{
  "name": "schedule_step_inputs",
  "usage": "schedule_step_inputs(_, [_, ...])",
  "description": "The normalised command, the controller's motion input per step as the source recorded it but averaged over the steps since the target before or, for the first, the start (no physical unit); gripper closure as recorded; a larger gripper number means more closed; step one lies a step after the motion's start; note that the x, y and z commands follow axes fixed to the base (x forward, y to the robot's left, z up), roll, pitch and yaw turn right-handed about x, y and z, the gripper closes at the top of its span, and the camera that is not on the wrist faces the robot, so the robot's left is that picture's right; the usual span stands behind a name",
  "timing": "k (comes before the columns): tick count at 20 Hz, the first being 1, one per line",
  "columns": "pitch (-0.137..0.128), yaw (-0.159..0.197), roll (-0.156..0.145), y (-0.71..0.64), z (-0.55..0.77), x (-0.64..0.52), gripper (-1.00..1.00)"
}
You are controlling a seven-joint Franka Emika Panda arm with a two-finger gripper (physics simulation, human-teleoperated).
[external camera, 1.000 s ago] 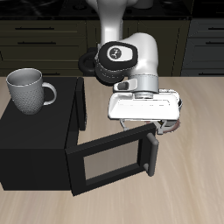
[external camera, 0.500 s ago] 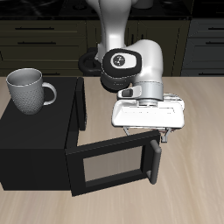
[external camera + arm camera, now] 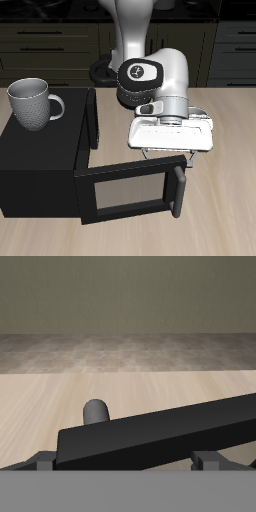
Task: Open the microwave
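The microwave [image 3: 40,165] is a big black box, and its windowed door [image 3: 125,190] stands swung out toward the table's front edge. The grey bar handle [image 3: 178,190] runs down the door's free edge. My gripper [image 3: 186,157] hangs behind the door's free end, pointing toward the table's front edge. In the wrist view the door's dark upper edge [image 3: 170,431] crosses between my two fingers [image 3: 40,459], which stand wide apart, and the handle's rounded grey end [image 3: 95,411] shows just beyond it. The gripper [image 3: 125,461] is open, behind the door edge by the handle.
A grey mug [image 3: 32,103] stands on top of the microwave. Dark cabinets with drawers [image 3: 60,40] line the back. Light wooden tabletop [image 3: 225,200] extends beside the open door.
The gripper has moved toward the table's front edge, and the door has swung farther open with it. The mug has not moved.
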Motion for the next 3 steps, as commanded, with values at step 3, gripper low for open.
schedule_step_inputs(3, [-0.006,-0.033,-0.035,-0.12,0.08,0.26,-1.0])
